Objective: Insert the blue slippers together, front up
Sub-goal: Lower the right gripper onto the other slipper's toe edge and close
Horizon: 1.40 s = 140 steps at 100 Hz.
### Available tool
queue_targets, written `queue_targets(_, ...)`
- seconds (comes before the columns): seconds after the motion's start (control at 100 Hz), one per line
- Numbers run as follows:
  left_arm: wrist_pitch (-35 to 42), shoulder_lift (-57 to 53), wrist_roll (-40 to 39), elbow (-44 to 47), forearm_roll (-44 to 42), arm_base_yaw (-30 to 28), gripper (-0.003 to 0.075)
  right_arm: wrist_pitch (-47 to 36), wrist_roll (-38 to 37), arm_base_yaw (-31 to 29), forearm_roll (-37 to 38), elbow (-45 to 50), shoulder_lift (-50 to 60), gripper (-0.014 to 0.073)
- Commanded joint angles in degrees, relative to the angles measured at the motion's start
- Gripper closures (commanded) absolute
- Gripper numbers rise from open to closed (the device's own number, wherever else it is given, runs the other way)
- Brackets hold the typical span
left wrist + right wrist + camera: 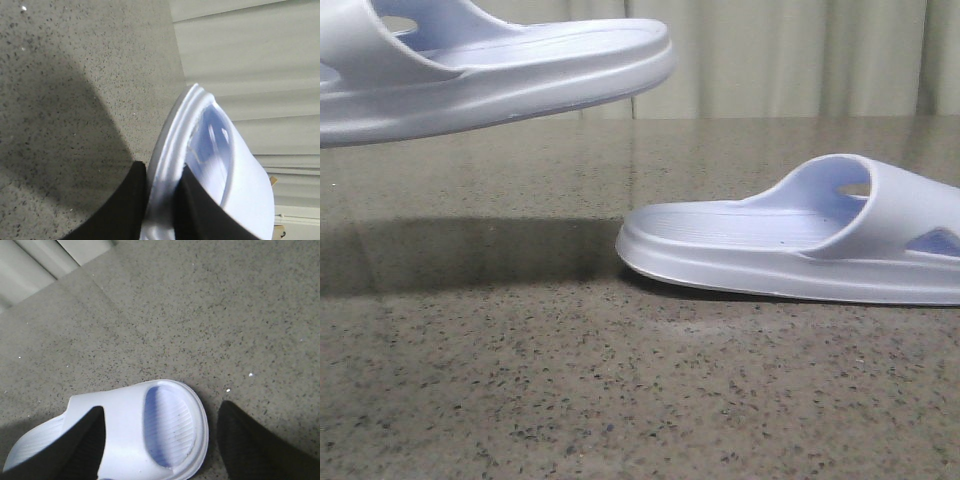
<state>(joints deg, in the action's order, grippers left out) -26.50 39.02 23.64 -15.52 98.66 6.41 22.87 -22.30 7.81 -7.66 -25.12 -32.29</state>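
Your left gripper (162, 200) has its two black fingers (125, 205) clamped on the edge of the sole of one blue slipper (220, 165); the left wrist view shows the sole rim pinched between them, one finger on the underside and the other on the footbed side.

In the front view that raised slipper (490, 75) hangs clear of the worktop (620, 400) at the upper left, sole roughly level, its free end pointing right. It casts a broad shadow (470, 255) on the speckled stone surface below. It touches nothing else that you can see.

The second slipper (800, 235) lies flat on the worktop at the right of the front view, sole down and footbed up, its open ribbed end pointing left toward the shadow and its strap to the right. The two slippers are apart, the raised one higher and to the left.

Your right gripper (160, 445) stands over this resting slipper (150, 435) with its fingers (250, 440) spread wide apart. In the right wrist view one finger overlaps the strap area and the other stands beside the slipper's rim, over bare worktop. You cannot tell from these views whether either finger touches the slipper.

A pale pleated curtain (790, 55) hangs behind the worktop.
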Motion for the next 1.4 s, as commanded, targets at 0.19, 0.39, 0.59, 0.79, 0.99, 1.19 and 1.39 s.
queue_targets(0.19,-1.65,-0.26,-0.01,-1.58,1.32,0.46,0.0695,-6.6,-0.35,-0.22,-3.16,-1.82,-8.77,0.0182)
queue_targets(0.39,-1.65,-0.26,-0.01,-1.58,1.28,0.46,0.0695,-7.37,-0.35,-0.22,-5.6,-1.82,-13.46,0.0182)
queue_targets(0.59,-1.76,-0.26,-0.01,-1.58,1.28,0.46,0.0695,-7.37,-0.35,-0.22,-8.37,-1.82,-17.59,0.0182)
queue_targets(0.79,-1.76,-0.26,-0.01,-1.58,1.28,0.46,0.0695,-8.04,-0.35,-0.22,-9.5,-1.82,-20.27,0.0182)
queue_targets(0.99,-1.76,-0.26,-0.01,-1.58,1.28,0.46,0.0695,-9.16,-0.35,-0.22,-10.05,-1.82,-22.3,0.0182)
queue_targets(1.19,-1.76,-0.26,-0.01,-1.58,1.28,0.46,0.0695,-10.15,-0.35,-0.22,-10.28,-1.82,-23.58,0.0182)
queue_targets(1.39,-1.86,-0.26,-0.01,-1.58,1.28,0.46,0.0695,-10.15,-0.35,-0.22,-11.36,-1.82,-25.63,0.0211)
